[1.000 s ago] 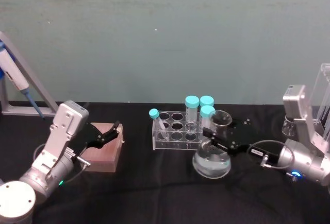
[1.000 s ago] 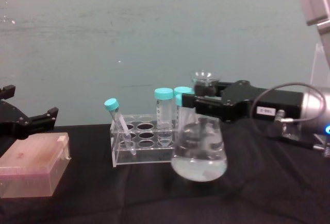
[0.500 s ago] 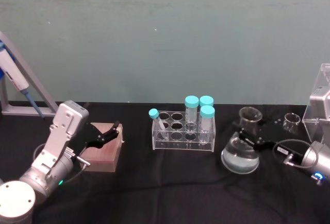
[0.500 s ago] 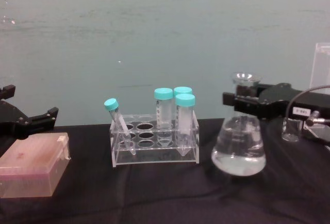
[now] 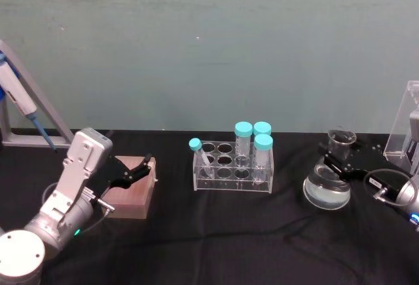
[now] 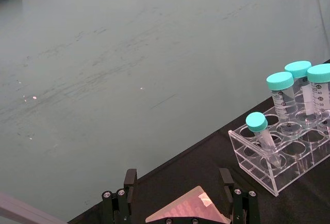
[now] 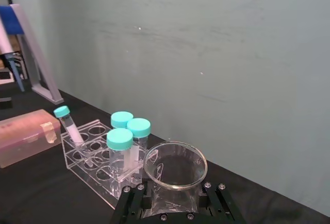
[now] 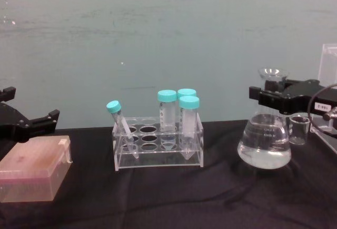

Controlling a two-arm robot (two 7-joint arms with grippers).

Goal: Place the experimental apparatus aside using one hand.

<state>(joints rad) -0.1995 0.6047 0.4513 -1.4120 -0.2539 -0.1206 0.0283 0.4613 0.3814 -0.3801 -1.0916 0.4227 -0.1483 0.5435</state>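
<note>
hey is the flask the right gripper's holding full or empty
Partly full. The conical flask holds clear liquid in its lower body, the neck empty, held upright at the neck by the right gripper.

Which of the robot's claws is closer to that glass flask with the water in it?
The right claw: it is clamped around the conical flask's neck. The left claw hovers over the pink box, far across the test tube rack.

A teal-green wall point(image 5: 209, 42) is seen behind the scene, plain and flat, marked with faint scuffs, streaks and a few small pale specks. The worktop point(image 5: 216, 232) is covered with a black cloth, slightly wrinkled toward the front edge. The wall is met by the cloth along a straight horizontal line. The lighting is even and soft, and no hard shadows are cast.
</note>
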